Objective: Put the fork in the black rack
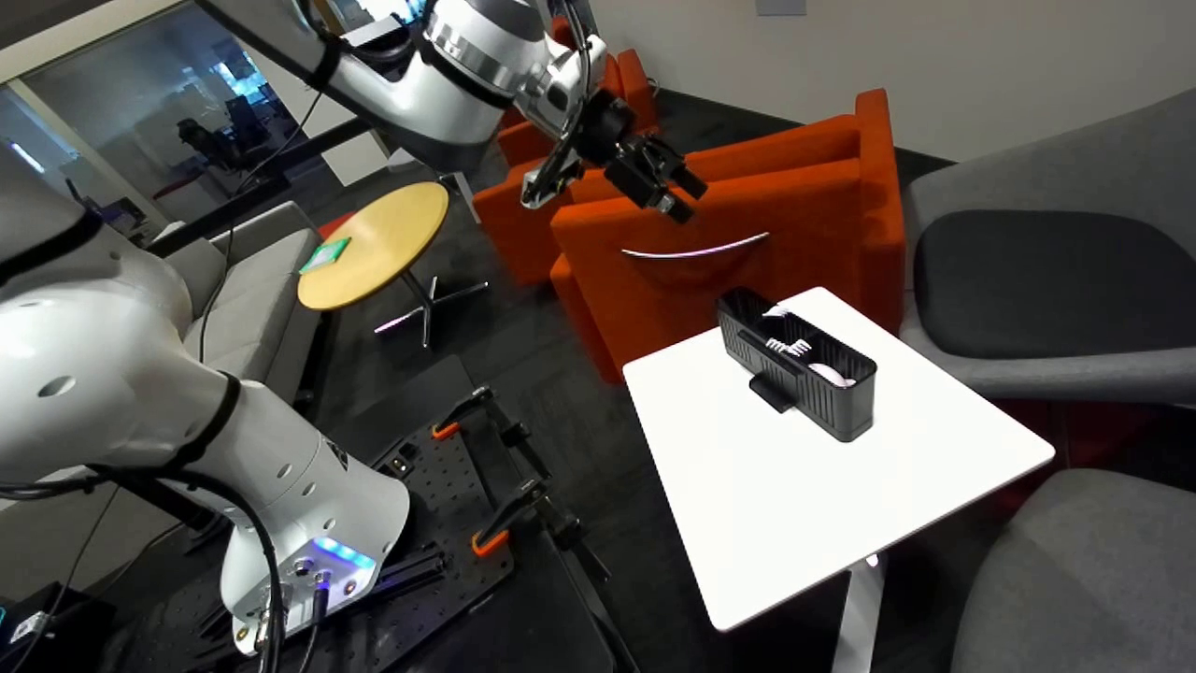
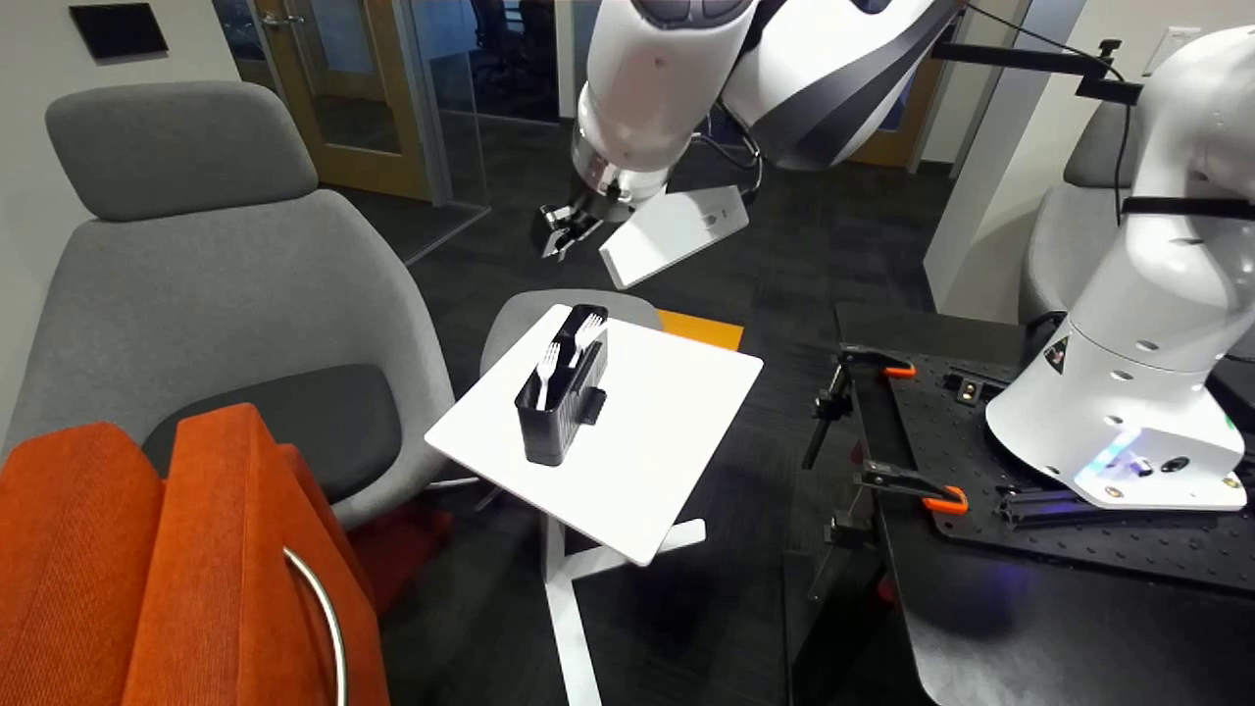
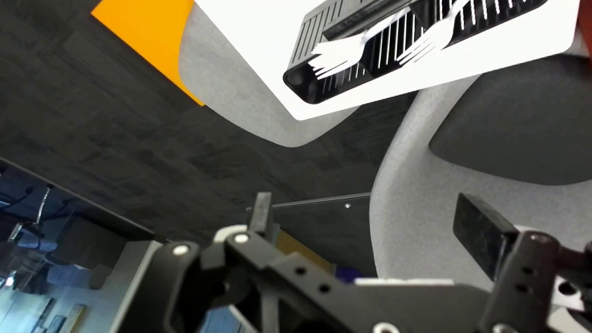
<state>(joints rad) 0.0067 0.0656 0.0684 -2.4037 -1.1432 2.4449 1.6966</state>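
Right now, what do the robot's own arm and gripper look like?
The arm is glossy white and rounded with dark grey panels, ringed by black straps; a black cable loops down by its base, where a blue light strip glows. The gripper is black, with two jointed fingers, pale round pivot heads and flat dark pads.

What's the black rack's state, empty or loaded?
Loaded: in an exterior view, white forks sit prongs-up inside the black rack; the wrist view shows them there too.
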